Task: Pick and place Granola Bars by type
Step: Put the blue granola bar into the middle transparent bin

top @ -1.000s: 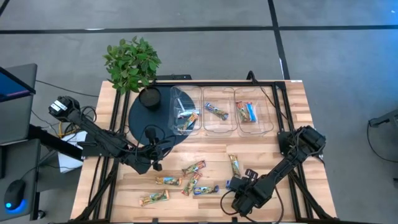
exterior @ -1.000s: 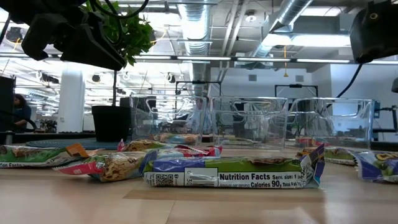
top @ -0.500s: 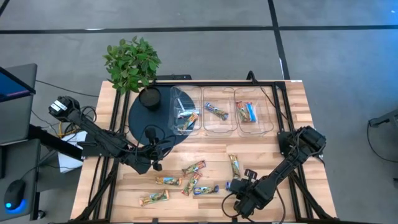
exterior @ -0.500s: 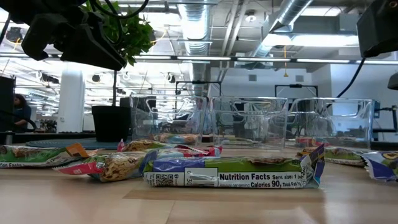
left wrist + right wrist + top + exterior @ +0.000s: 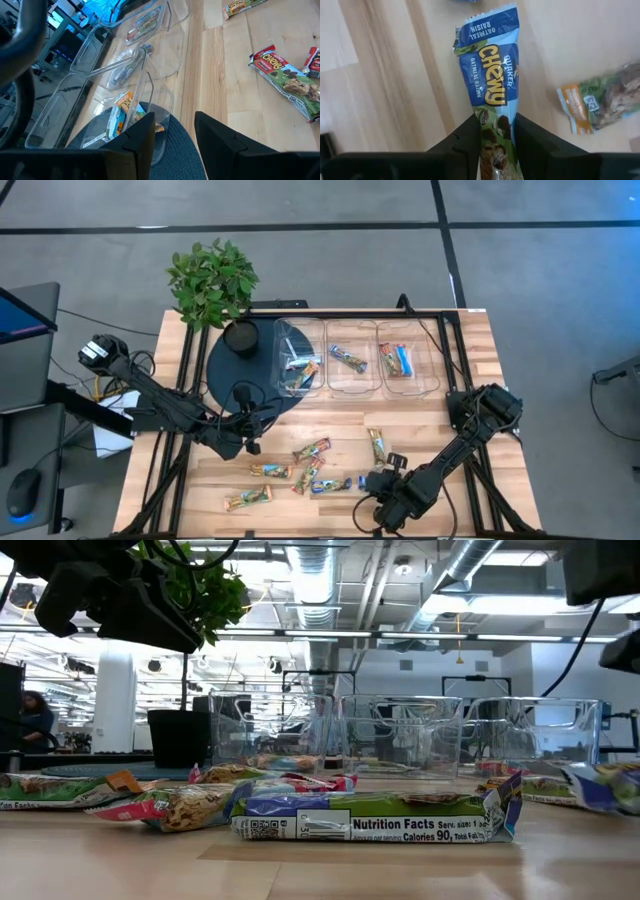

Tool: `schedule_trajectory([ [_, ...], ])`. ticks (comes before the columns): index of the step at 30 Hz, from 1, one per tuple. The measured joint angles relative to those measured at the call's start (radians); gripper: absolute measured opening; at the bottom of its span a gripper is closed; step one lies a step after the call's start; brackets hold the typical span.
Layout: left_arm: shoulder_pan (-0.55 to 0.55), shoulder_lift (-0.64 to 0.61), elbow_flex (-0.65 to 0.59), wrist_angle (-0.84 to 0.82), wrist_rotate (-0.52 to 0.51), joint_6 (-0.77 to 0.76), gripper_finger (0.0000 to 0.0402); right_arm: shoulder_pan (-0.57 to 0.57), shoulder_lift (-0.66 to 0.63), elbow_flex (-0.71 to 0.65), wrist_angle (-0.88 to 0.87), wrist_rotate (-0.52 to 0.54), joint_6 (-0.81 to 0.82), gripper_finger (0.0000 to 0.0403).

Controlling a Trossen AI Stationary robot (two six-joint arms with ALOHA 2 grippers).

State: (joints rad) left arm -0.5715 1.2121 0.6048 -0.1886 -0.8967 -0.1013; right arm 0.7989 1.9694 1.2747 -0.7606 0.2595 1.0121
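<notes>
Right gripper (image 5: 492, 145) is clamped on a blue bar (image 5: 491, 90), Oatmeal Raisin wrapper pinched at one end between the fingers (image 5: 465, 140). In the high view it sits at the table's (image 5: 470, 360) front right (image 5: 378, 480). A second ago its jaws were wider and the bar lay flat; now they have closed on it. In the low view that bar (image 5: 600, 785) has come up off the wood at the right edge, tilted; earlier it rested lower there. The right arm has also shifted slightly inward along the front edge.

Left gripper (image 5: 172, 132) has not moved: it hovers over the dark round mat (image 5: 225, 370) near the left bin (image 5: 283, 340), jaws partly open, holding nothing.

Other bars unchanged. A loose cluster (image 5: 300, 470) lies on the wood at front centre, one more bar (image 5: 376, 445) just behind the right gripper, one (image 5: 247, 498) at front left. The nearest in the low view is a blue bar (image 5: 370, 815) showing its nutrition label. A green-tan bar (image 5: 600, 102) lies near the gripped one, apart from it.

Three clear bins sit in a row at the back: left, middle (image 5: 335, 385), right (image 5: 432, 345), each with bars inside. Plant (image 5: 212, 280) at back left.
</notes>
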Motion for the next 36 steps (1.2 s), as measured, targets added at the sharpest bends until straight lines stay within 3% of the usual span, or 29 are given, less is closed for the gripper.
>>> schedule_trajectory([
  [11, 0.0, 0.0, 0.0, 0.0, 0.0, 0.0, 0.0135, -0.007, -0.004, 0.062, -0.058, 0.002, -0.033, 0.0084],
  [16, 0.0, 0.0, 0.0, 0.0, 0.0, 0.0, 0.0135, -0.026, -0.005, 0.133, -0.109, 0.019, -0.134, 0.0075],
  [25, 0.0, 0.0, 0.0, 0.0, 0.0, 0.0, 0.0135, -0.107, -0.005, 0.257, -0.248, 0.153, -0.356, 0.0071],
  [36, 0.0, 0.0, 0.0, 0.0, 0.0, 0.0, 0.0135, -0.305, -0.006, 0.341, -0.449, 0.314, -0.514, 0.0071],
])
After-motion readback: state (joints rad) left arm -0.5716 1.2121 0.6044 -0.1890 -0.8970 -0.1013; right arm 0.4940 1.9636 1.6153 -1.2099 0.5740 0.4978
